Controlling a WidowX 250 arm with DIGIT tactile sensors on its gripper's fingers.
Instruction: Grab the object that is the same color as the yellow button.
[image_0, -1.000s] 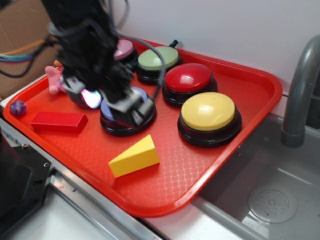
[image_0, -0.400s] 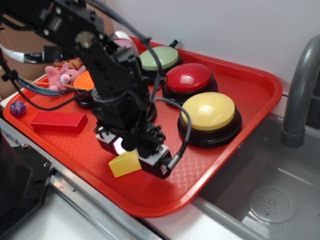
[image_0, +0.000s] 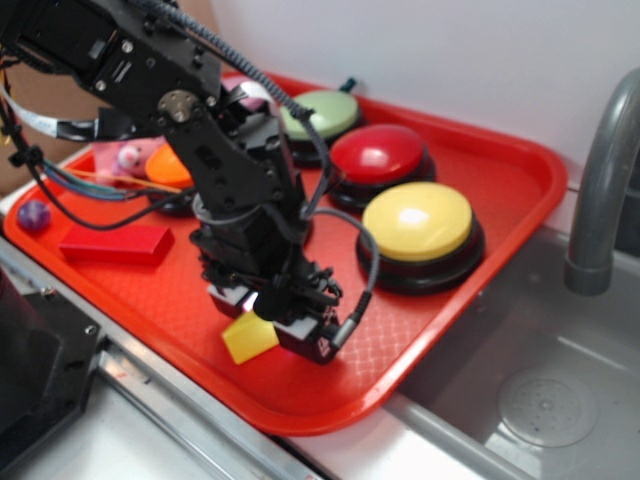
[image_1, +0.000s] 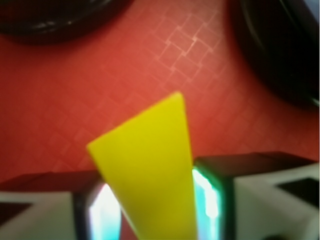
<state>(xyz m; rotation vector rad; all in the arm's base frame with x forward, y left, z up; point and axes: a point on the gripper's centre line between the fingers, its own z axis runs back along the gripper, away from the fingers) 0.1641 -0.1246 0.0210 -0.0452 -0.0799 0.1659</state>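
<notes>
**benchbot_dan:** Exterior view first. The gripper is down low over the red tray, near its front edge, and the yellow wedge pokes out at its 8 o'clock side. The arm covers most of the wedge, so only a blunt corner shows. The yellow button sits at about 2 o'clock from the gripper, well apart, with the red button and green button behind it. The red block lies off at 9 o'clock. My guess is the arm comes straight down like that because the wedge lies flat, so a top-down pinch across its narrow width is the easy way in.

**tray_lurker:** Can you tell if it's actually got it?

**benchbot_dan:** The wrist view helps. The wedge fills the middle, one finger at 8 o'clock and the other at 4 o'clock, both right up against its sides. So the claw is only narrowly open, about wedge width, and straddling it. Whether it's squeezing or just touching, I can't tell; it's blurry down there.

**tray_lurker:** Which way does it point?

**benchbot_dan:** Broad end at 12 o'clock, away from the camera, with the long axis running 6 to 12, narrowing toward the fingers. The jaws sit across that axis.
</notes>
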